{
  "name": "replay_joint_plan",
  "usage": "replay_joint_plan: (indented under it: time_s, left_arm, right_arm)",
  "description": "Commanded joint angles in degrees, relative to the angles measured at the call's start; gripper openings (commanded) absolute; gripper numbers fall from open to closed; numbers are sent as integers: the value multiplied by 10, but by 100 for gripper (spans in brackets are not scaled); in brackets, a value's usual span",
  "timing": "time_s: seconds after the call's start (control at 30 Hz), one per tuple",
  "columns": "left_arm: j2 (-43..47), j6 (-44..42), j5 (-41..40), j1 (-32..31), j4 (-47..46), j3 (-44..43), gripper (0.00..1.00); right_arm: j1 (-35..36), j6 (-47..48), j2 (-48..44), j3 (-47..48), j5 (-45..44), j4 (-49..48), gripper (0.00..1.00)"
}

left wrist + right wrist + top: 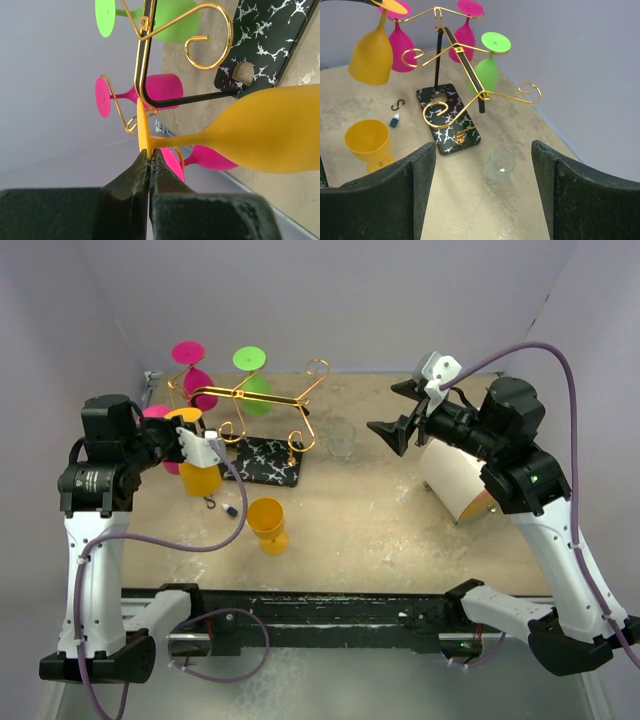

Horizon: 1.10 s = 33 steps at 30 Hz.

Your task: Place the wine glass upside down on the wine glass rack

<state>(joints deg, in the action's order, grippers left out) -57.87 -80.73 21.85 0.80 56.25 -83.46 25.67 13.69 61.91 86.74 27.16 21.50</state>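
As I judge the wine glass (270,135) light, rigid, slick, left gripper (149,152) clamps its foot edge at nine o'clock of the wine glass rack (262,462), right gripper (482,147) gapes empty.

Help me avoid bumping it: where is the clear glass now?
In the top view the clear glass sits just right of the marbled base of the wine glass rack, left of the open right gripper.

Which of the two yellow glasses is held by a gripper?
The upside-down yellow wine glass: the left gripper pinches its foot. The other yellow glass stands upright on the table, untouched.
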Motion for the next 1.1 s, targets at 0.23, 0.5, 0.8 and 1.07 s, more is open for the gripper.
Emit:
replay_joint_plan:
  time_s: [0.23, 0.5, 0.8, 1.07]
  left_arm:
    - [-36, 3, 25, -18, -85, 18, 0]
    - [-58, 24, -90, -102, -165, 45, 0]
    - [-74, 51, -145, -155, -207, 62, 0]
    - [-75, 67, -131, -168, -220, 67, 0]
  right_arm:
    - [-4, 3, 4, 1, 2, -31, 80]
    - [-6, 4, 3, -2, 0, -31, 80]
    - [-8, 4, 3, -8, 0, -34, 80]
    - [-12, 3, 7, -7, 7, -36, 81]
